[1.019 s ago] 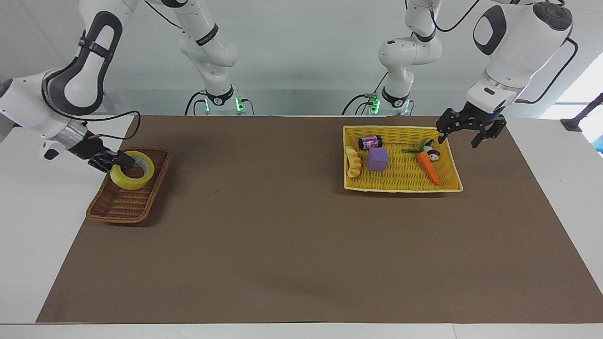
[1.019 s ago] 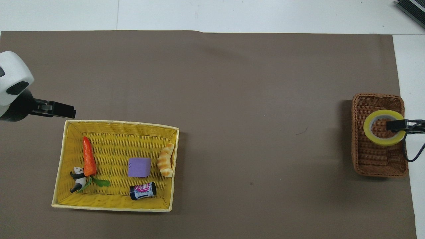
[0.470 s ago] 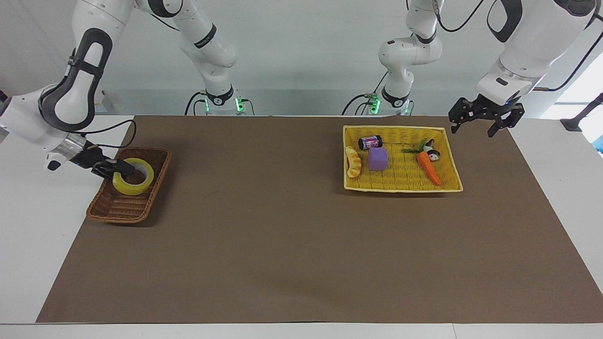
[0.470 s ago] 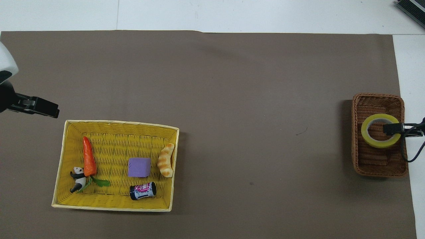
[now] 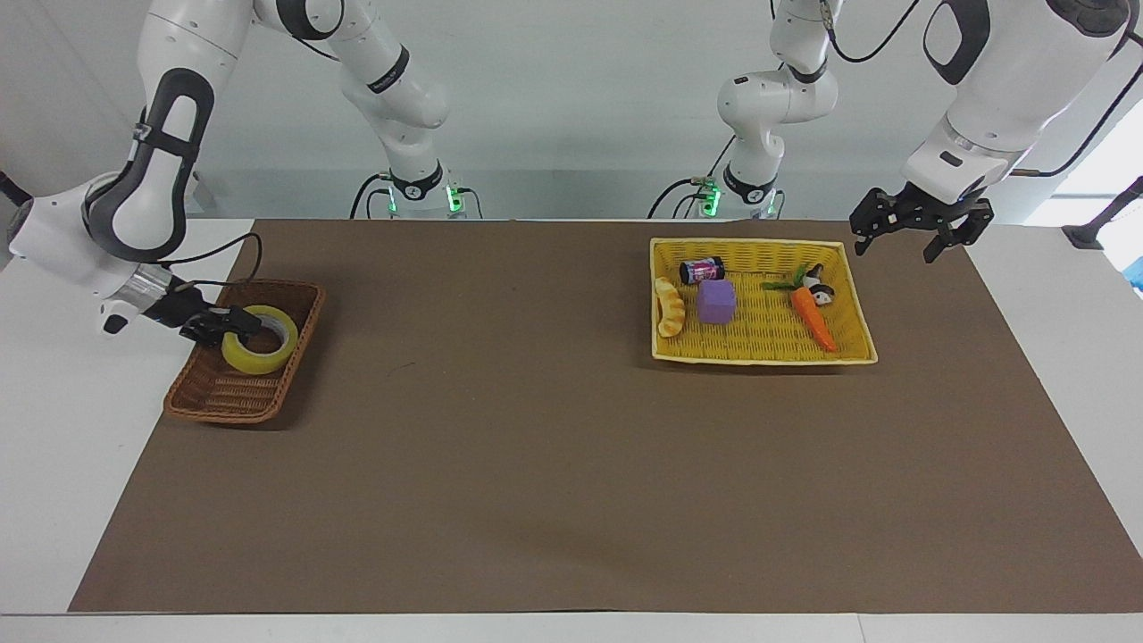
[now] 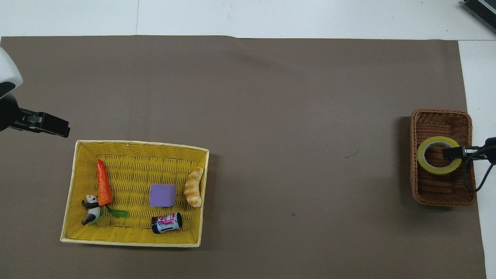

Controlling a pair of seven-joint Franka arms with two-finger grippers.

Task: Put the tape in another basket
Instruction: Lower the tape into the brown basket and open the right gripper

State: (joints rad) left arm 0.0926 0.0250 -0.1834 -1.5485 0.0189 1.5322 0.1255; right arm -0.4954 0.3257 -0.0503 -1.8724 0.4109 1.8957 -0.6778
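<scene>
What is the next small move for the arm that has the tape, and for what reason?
Probably the right gripper should let go fully and lift straight up. The tape already lies low inside the brown basket, and the gripper's fingers are at the roll's rim, one in its hole. The left gripper waits open above the corner of the yellow basket, so nothing else is pending.

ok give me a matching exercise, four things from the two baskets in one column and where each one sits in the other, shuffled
Things:
1. tape
2. purple cube
3. toy carrot
4. toy panda

Places:
A. in the yellow basket, beside the carrot's leafy end
B. in the brown wicker basket
C. in the yellow basket, between the bread and the carrot
D. in the yellow basket, toward the left arm's end

Pairs: 1-B, 2-C, 3-D, 4-A
</scene>
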